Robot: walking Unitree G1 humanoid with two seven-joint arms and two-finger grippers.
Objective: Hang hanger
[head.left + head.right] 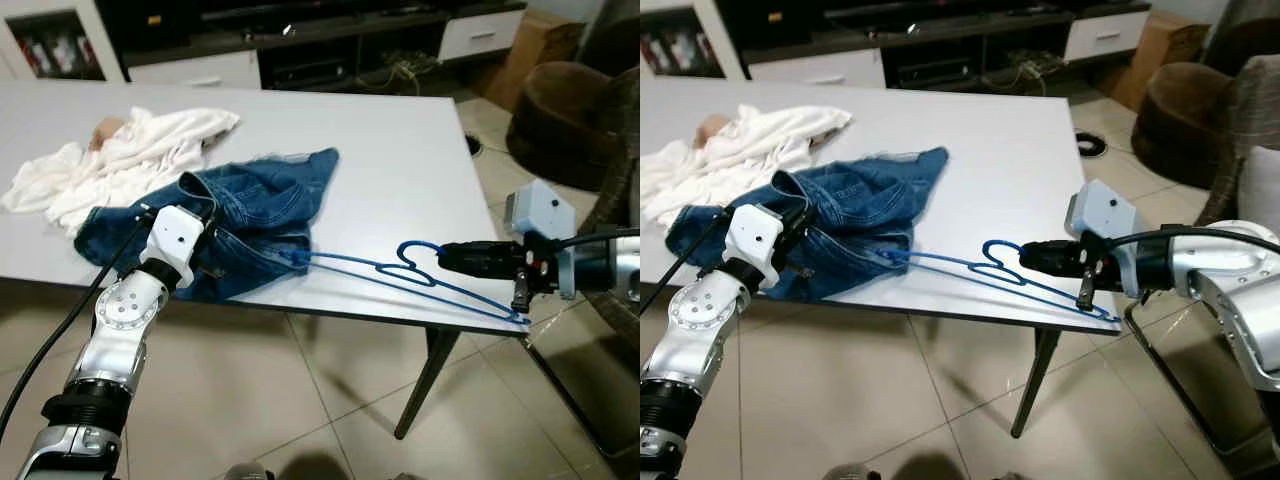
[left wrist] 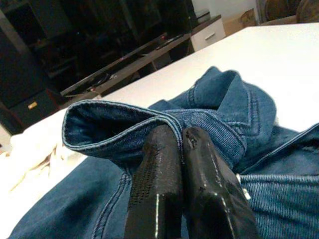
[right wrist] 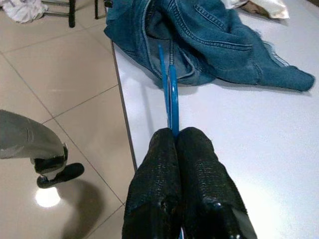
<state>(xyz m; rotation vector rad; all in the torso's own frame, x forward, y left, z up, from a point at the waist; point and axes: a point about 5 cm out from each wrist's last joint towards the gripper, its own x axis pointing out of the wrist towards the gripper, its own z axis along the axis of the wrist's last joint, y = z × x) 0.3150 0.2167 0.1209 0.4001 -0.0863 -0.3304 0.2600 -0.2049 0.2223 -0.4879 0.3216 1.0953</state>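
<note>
Denim jeans (image 1: 240, 215) lie crumpled on a white table (image 1: 400, 170), near its front edge, with a heap of white cloth (image 1: 120, 160) beside them toward the far left. A blue wire hanger (image 1: 420, 275) is held up at a tilt over the table close to the front right edge; one end runs into the jeans, apparently tucked under the fabric, though the overlap is hard to read. The right gripper (image 3: 187, 144) comes in from the right above the table, its two black fingers pressed together on the hanger's wire near the hook. The left gripper (image 2: 179, 149) sits at the near side of the jeans, fingers closed on a rolled fold of denim.
</note>
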